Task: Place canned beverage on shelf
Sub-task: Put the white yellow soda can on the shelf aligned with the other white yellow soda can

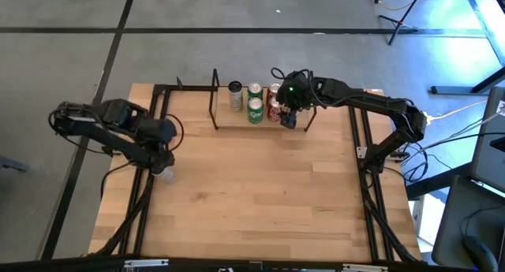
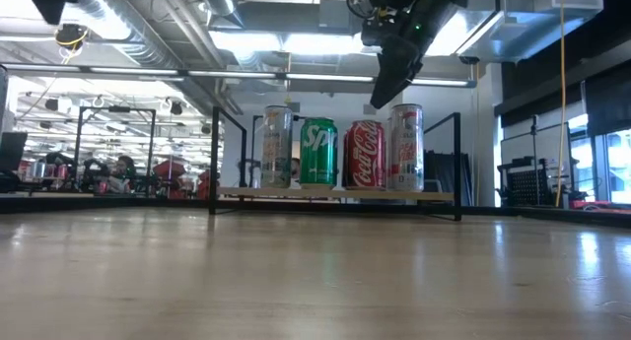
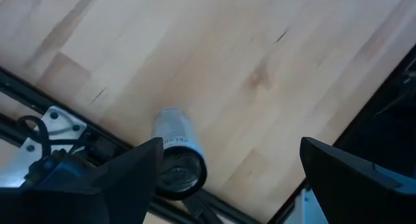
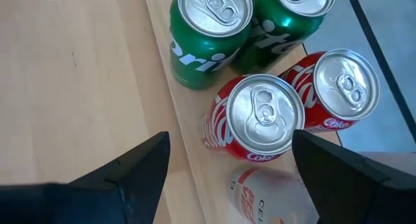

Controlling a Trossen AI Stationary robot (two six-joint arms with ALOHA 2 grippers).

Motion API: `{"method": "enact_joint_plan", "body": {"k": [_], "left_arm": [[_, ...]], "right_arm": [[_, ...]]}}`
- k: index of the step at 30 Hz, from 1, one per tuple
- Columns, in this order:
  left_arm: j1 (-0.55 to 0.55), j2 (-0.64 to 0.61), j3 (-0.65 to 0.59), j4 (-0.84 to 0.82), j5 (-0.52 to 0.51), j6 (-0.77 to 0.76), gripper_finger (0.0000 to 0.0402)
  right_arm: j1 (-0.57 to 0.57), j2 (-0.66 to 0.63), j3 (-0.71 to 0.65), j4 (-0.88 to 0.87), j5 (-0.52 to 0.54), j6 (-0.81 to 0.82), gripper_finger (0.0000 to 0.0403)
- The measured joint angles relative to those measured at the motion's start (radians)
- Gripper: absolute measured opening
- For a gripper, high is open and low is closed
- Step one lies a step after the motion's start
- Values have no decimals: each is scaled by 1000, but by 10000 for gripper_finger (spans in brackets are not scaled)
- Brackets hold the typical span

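High view showed the low black wire shelf [image 1: 215,98] with wooden base at the tabletop's [image 1: 252,193] far edge, holding green [image 1: 256,109], red [image 1: 274,109] and pale cans [image 1: 235,95]; right gripper [image 1: 289,118] hovered above the shelf's right end, jaws wide, empty; left gripper [image 1: 160,163] waited wide above a pale can [image 3: 174,134] standing on the tabletop's left edge; that one looked left to shelve.

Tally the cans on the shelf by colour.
Green cans: 2
Red cans: 2
Pale cans: 3
Total: 7
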Motion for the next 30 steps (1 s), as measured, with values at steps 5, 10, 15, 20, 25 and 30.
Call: {"method": "enact_joint_plan", "body": {"k": [5, 10, 15, 20, 25, 30], "left_arm": [[-68, -2, -77, 0, 24, 0, 348], [-130, -32, -145, -1, 11, 1, 348], [-163, -60, -211, -2, 3, -25, 348], [-178, -61, -256, 0, 4, -34, 348], [-185, -61, -312, 0, 10, -47, 348], [-185, -61, -365, 5, 48, -46, 348]], "right_arm": [[0, 0, 0, 0, -19, 6, 312], [0, 0, 0, 0, -19, 9, 312], [0, 0, 0, 2, -19, 29, 312], [0, 0, 0, 10, -19, 32, 312], [0, 0, 0, 29, -19, 32, 312], [0, -1, 0, 30, -19, 32, 312]]}}
